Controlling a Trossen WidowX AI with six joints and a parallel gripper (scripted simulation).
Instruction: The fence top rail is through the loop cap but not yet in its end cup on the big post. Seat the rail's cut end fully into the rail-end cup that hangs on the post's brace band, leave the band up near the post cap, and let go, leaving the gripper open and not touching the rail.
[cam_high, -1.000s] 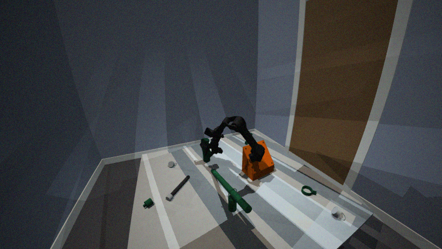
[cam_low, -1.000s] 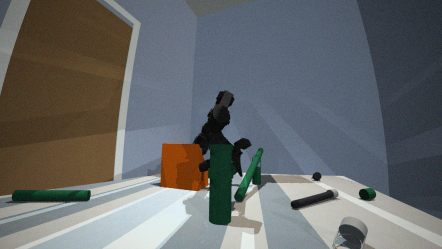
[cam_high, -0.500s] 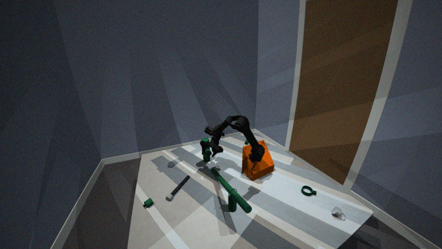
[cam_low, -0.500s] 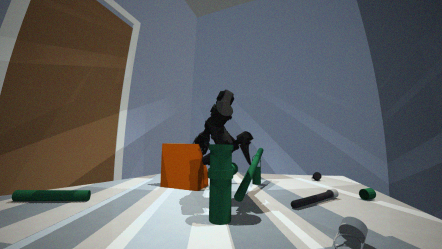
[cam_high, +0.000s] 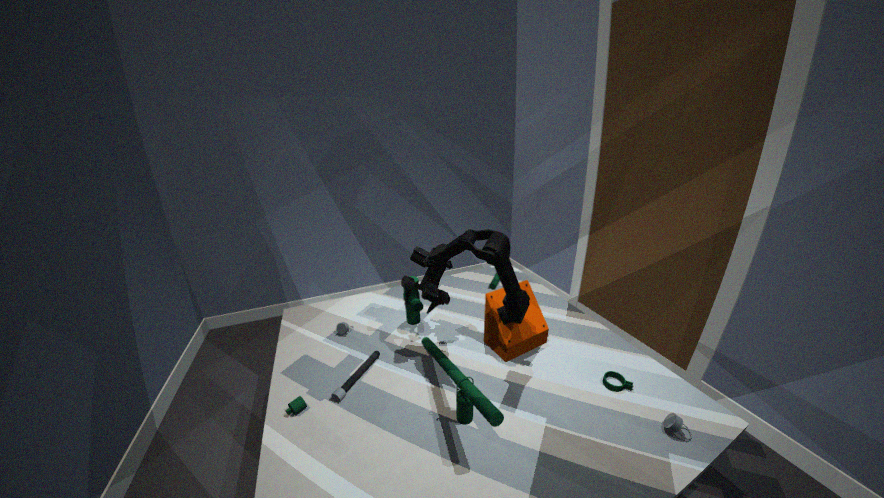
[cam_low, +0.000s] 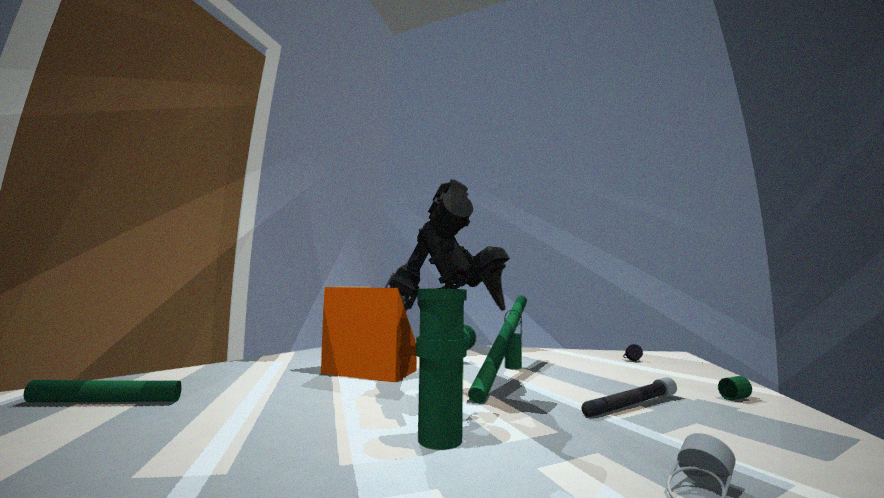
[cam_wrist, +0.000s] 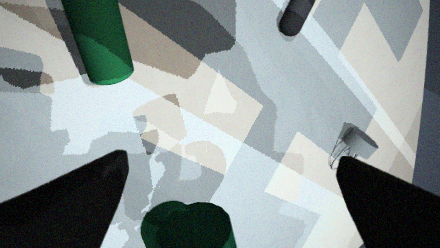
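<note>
The big post (cam_high: 411, 314) (cam_low: 440, 395) stands upright, its brace band (cam_low: 441, 347) a little below the post cap (cam_low: 442, 298). The rail-end cup (cam_high: 418, 305) (cam_low: 470, 337) hangs on its side, empty. The green top rail (cam_high: 454, 374) (cam_low: 499, 355) (cam_wrist: 102, 42) runs through the loop cap (cam_low: 513, 315) on the small post (cam_high: 464, 410) (cam_low: 514, 353). It slopes: its cut end is low, near the table and apart from the cup; its far end is raised. My gripper (cam_wrist: 234, 163) is open and empty by the big post's top, clear of the rail. One finger (cam_low: 494, 285) shows in the exterior view.
The orange base block (cam_high: 516, 334) (cam_low: 361, 334) is beside the post. A dark rod (cam_high: 358, 374) (cam_low: 624, 399) (cam_wrist: 295, 20), a green cap (cam_high: 296, 405) (cam_low: 734, 387), a grey cap (cam_high: 342, 328) (cam_low: 706, 457) (cam_wrist: 360, 141) and a green tube (cam_high: 494, 281) (cam_low: 102, 390) lie around.
</note>
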